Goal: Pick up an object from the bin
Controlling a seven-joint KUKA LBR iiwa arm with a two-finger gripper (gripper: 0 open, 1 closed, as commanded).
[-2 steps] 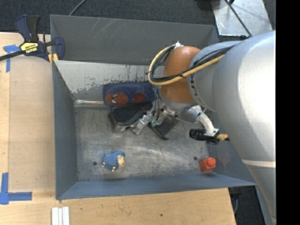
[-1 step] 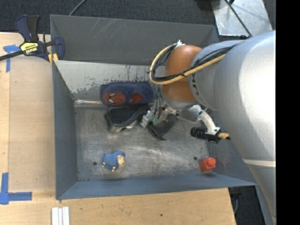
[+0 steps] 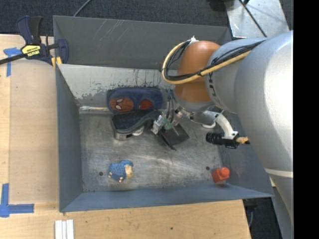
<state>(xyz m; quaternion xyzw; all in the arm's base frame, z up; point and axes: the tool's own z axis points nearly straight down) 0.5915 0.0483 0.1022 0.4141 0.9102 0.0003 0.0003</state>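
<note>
Arm (image 3: 249, 83) in from right | gripper (image 3: 167, 125) low, perhaps touching black block (image 3: 175, 137)

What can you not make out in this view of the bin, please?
- Camera view: the black thing at the pincer is partly covered by it, so its kind is unclear.
- Camera view: the red thing in the near right corner is too small to identify.
</note>
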